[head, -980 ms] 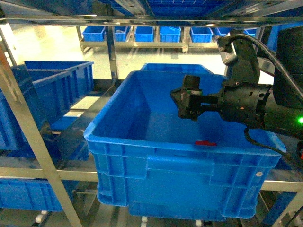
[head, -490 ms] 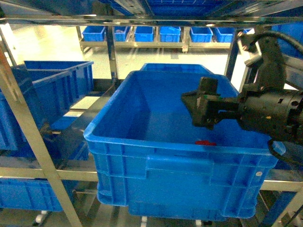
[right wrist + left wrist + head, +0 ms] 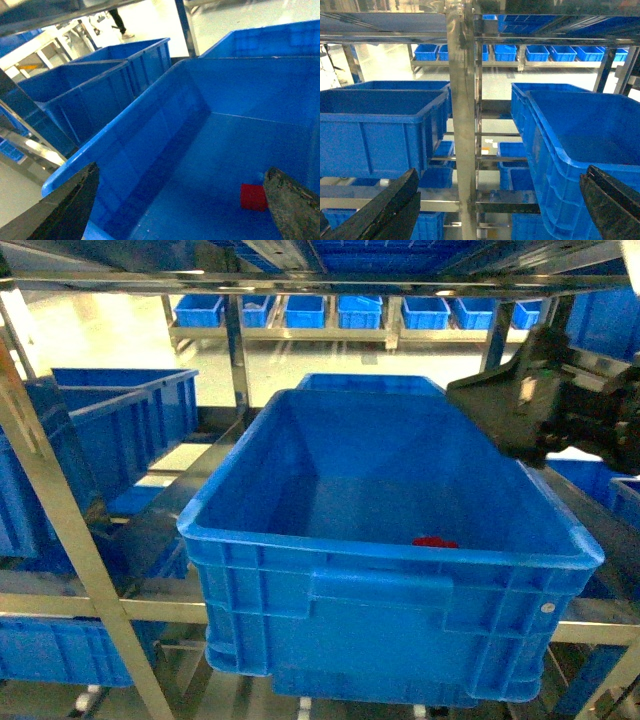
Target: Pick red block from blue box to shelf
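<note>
The red block lies on the floor of a blue ribbed crate, near its front right corner. This crate stands on the steel shelf. My right gripper is a blurred dark shape above the crate's right rim. It is open and holds nothing; in the right wrist view the block sits just inside its right finger. My left gripper is open and empty, facing a shelf upright.
More blue crates stand on the shelf to the left and behind. A row of small blue bins lines a far rack. Steel rails run overhead and an upright rises behind the crate.
My right gripper has pulled back up and to the right, from over the crate's inside to above its right rim. The red block has stayed on the crate floor.
</note>
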You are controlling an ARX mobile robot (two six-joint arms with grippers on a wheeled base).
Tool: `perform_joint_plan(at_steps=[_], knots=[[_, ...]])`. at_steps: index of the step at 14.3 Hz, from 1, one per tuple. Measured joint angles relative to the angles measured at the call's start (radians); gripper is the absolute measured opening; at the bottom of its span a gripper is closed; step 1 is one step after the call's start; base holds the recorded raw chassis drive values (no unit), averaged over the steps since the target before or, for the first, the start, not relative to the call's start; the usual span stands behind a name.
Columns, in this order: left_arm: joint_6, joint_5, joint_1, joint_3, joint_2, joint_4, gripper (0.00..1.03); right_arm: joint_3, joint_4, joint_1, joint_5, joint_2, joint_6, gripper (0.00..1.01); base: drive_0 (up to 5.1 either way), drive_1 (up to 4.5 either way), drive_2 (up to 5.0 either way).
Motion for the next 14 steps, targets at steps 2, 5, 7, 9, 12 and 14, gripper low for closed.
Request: perform_joint_plan(at_steps=[2, 5, 7, 9, 12, 14], knots=[[0.000, 0.000, 0.000, 0.000, 0.000, 0.000, 0.98, -0.057, -0.006, -0.061, 0.025, -0.104, 0.030, 0.98, 0.0, 0.00, 0.0], [0.000, 0.000, 0.000, 0.000, 0.000, 0.000, 0.98, -0.146, -0.045, -0.158, 0.039, -0.249, 0.052, 0.98, 0.0, 0.00, 0.0], [0.000, 0.000, 0.000, 0.000, 0.000, 0.000, 0.98, -0.192, -0.057, -0.142, 0.087, -0.294, 0.030, 0.98, 0.0, 0.00, 0.0], [0.000, 0.000, 0.000, 0.000, 0.000, 0.000, 0.98, -0.294, 0.169, -0.097, 0.335, -0.293, -0.102, 0.84, 0.0, 0.00, 0.0], [0.000, 0.001, 0.000, 0.000, 0.000, 0.000, 0.98, -0.438, 0.209, -0.126, 0.432, -0.443, -0.246, 0.43, 0.0, 0.00, 0.0], [0.000, -0.001, 0.000, 0.000, 0.000, 0.000, 0.98, -0.502, 0.167, -0.185, 0.379, -0.533, -0.260, 0.18, 0.0, 0.00, 0.0]])
